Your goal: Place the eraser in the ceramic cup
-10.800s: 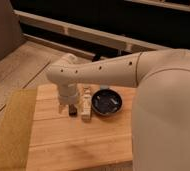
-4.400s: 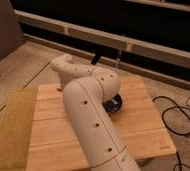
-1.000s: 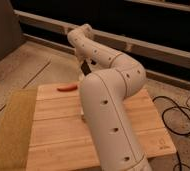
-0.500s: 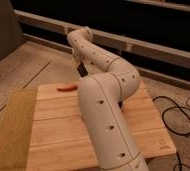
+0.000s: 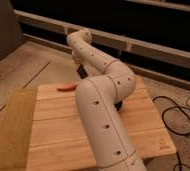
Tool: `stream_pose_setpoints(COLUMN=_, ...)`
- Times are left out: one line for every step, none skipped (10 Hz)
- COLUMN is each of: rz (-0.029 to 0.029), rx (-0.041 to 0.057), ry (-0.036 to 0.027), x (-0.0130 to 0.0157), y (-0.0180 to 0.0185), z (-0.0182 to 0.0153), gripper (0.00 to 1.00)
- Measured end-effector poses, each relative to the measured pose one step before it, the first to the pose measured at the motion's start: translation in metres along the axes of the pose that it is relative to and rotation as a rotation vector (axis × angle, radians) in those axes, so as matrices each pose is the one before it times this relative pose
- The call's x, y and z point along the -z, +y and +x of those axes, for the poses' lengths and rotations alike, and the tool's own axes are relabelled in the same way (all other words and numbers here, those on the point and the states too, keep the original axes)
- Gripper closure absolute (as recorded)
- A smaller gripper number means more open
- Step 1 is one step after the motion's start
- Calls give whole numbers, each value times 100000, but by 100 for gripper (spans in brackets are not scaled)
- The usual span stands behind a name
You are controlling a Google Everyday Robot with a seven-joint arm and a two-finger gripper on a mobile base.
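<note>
Camera view spotter: You have the white arm [image 5: 104, 107] filling the middle of the wooden table [image 5: 53, 135]. It climbs from the near edge, bends, and reaches back past the far edge. The dark piece hanging under its far end is the eraser, held in the gripper [image 5: 81, 71], just above the far edge of the table. The gripper is nearly closed.

Second spotter: Compared with half a second ago, you will find the pose almost unchanged. About four seconds ago the arm was folded low over the tabletop. Ten seconds ago it came in from the right, and the ceramic cup and the eraser stood in plain sight beside the black bowl [image 5: 119, 105].

Camera view spotter: Now you see the eraser but not the ceramic cup, because the arm covers that part of the table. Only a sliver of the bowl shows at the arm's right side. The orange-red sausage-shaped thing [image 5: 66, 87] lies near the far edge, left of the arm.

Second spotter: As for writing, you get one small mark [image 5: 162, 146] at the near right corner of the table, too small to read.
</note>
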Motion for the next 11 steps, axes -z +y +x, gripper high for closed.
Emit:
stream_pose_setpoints(rz=-467, rx=-333, ry=90, x=-110, y=52, z=9, gripper=80)
stream_pose_setpoints(rz=-347, rx=-551, ry=-153, x=23, y=-117, z=38, gripper=69)
stream_pose_setpoints(rz=-500, rx=-694, ry=-104, x=36, y=-129, z=119, gripper=57)
stream_pose_setpoints(rz=-720, rx=-928, ry=-42, x=-15, y=-79, z=182, gripper=46)
stream_pose_setpoints(rz=-438, rx=-764, ry=4, x=-40, y=-124, z=207, gripper=36)
stream_pose_setpoints(rz=-402, rx=-693, ry=56, x=-40, y=-115, z=217, gripper=29)
stream_pose_setpoints(rz=-424, rx=-667, ry=79, x=-69, y=-101, z=219, gripper=27)
stream_pose_setpoints(rz=-308, rx=-594, ry=-103, x=35, y=-127, z=148, gripper=27)
stream_pose_setpoints(rz=-218, rx=-260, ry=30, x=-51, y=-24, z=108, gripper=27)
stream_pose_setpoints(rz=-262, rx=-292, ry=-97, x=13, y=-14, z=74, gripper=27)
stream_pose_setpoints(rz=-147, rx=-70, ry=21, x=-43, y=12, z=90, gripper=27)
